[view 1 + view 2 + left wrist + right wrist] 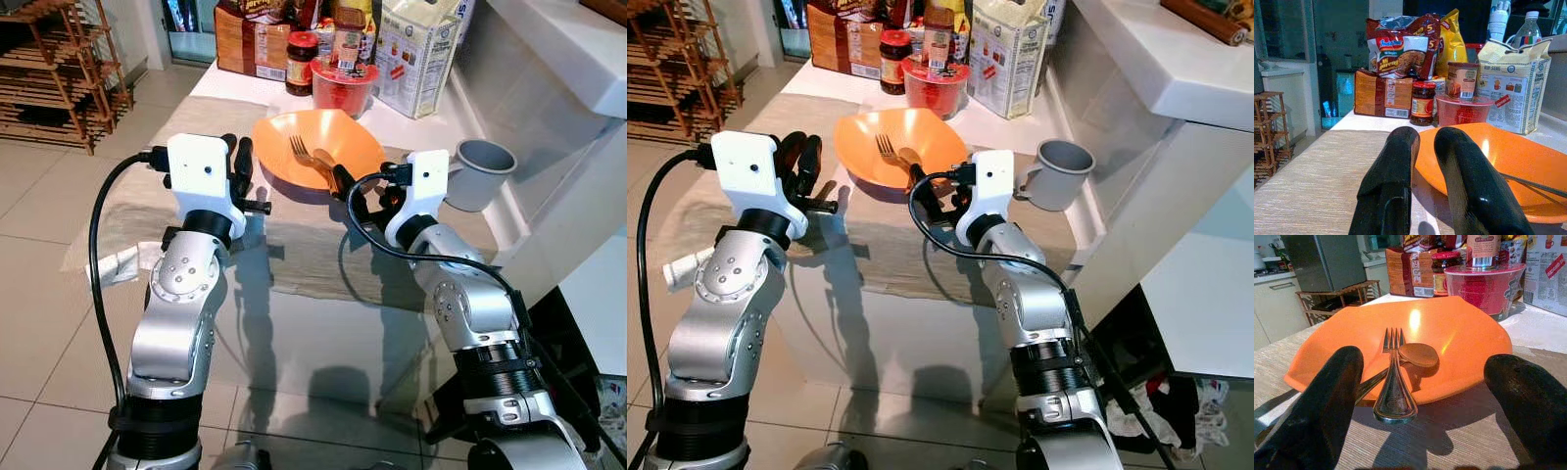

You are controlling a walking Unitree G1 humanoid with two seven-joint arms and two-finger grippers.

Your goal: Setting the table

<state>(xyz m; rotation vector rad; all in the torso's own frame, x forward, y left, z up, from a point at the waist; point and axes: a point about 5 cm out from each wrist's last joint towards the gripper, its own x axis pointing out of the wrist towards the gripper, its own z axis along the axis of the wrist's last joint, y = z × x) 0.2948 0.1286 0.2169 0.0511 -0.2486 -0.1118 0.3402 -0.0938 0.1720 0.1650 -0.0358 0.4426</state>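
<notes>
The right gripper [1415, 396] gapes wide just before the fork [1395, 382] and spoon [1415, 356] in the orange plate [318, 142] mid-bench — left gripper [1422, 181] narrowly parted beside the plate's rim, tiled floor [39, 294] around

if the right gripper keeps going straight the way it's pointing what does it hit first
Probably the fork: its handle end hangs over the near rim of the orange plate, directly between the open right gripper. The spoon lies just behind.
</notes>
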